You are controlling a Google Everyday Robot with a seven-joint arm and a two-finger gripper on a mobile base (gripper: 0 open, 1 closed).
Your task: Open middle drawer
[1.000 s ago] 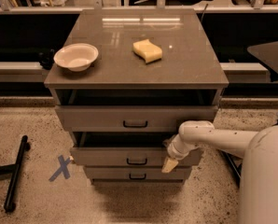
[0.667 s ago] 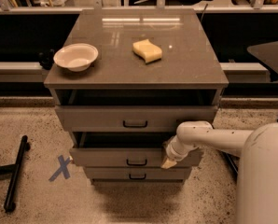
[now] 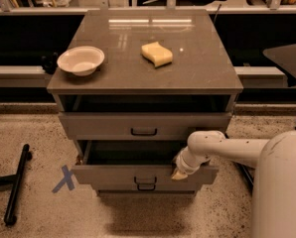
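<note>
We see the grey flat-fronted middle drawer [image 3: 113, 175], with its small black bar handle [image 3: 144, 180], pulled out below the grey top drawer [image 3: 103, 125] — its dark inside shows. The white arm [image 3: 237, 148] puts the tan-tipped gripper [image 3: 180, 173] at the drawer front's upper edge, right of the handle; we cannot tell its grip.

Middle drawer [image 3: 118, 175]: pulled out, interior dark
Gripper [image 3: 180, 173]: on its front's top edge, right side
Cabinet top [image 3: 202, 68]: bowl [image 3: 81, 60], sponge [image 3: 157, 53], apart
</note>
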